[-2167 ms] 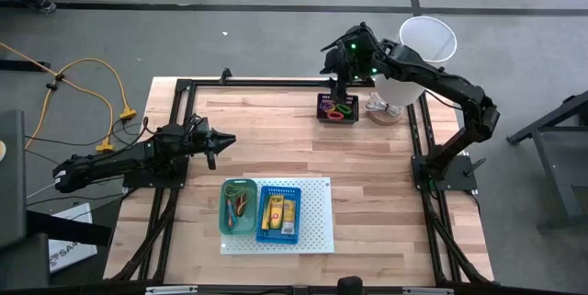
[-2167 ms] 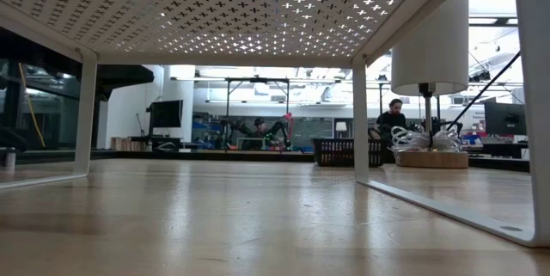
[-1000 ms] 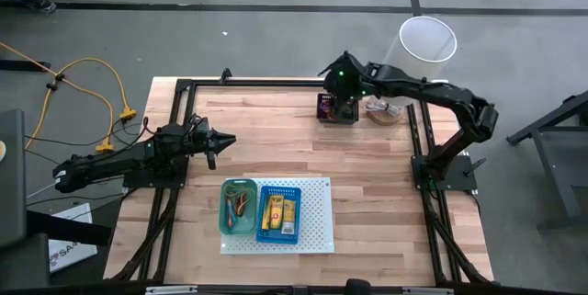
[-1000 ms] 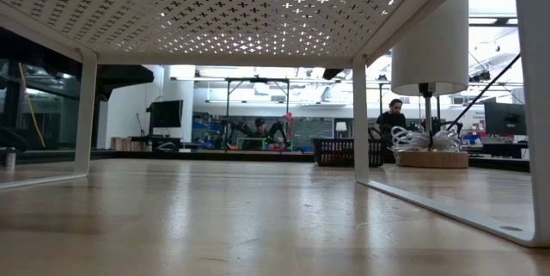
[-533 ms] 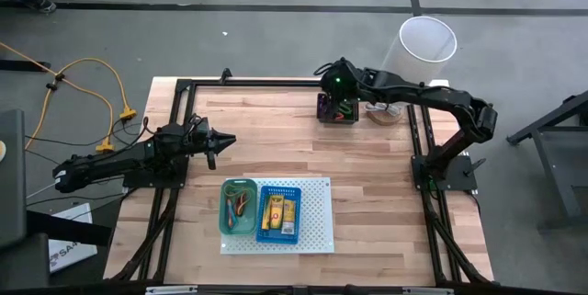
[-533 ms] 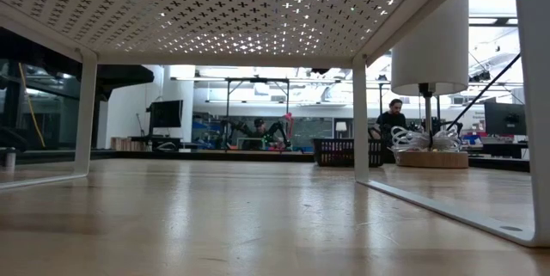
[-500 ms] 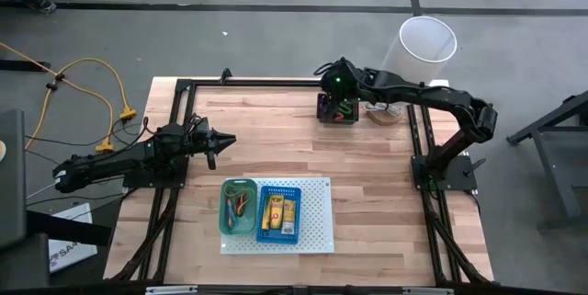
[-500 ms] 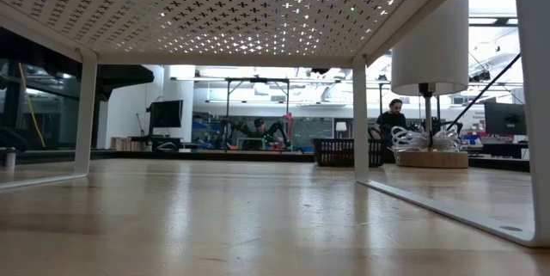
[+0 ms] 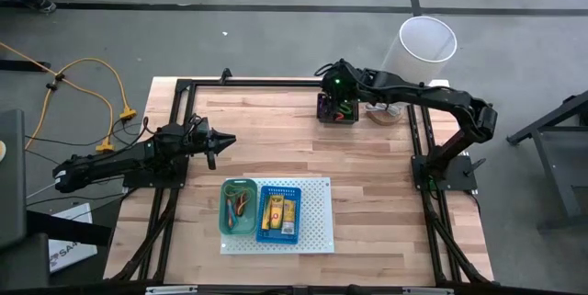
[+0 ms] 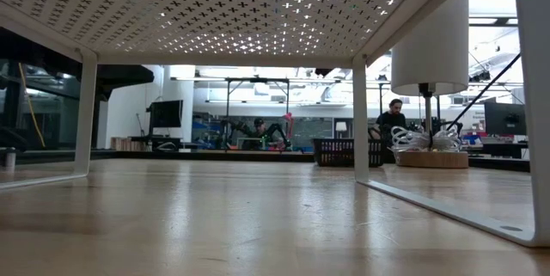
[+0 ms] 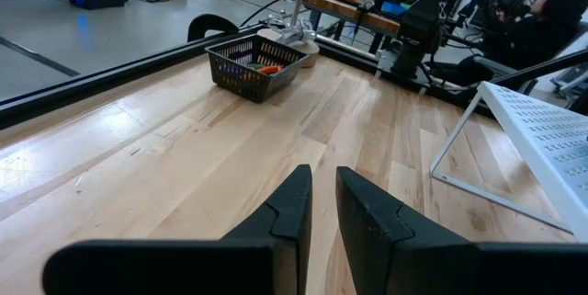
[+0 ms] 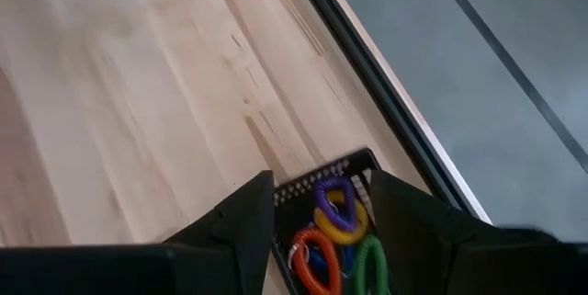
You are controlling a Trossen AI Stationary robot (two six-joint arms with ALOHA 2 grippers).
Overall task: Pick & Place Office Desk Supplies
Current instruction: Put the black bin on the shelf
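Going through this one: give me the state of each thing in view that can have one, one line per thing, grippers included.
right gripper: open, above the black bin, holding nothing
left gripper: nearly shut, empty, waiting over the table's left side
black bin: upright at the far edge, holds plastic loops
green bin: on the white board, holds rubber bands
blue bin: on the board, holds yellow-orange packets
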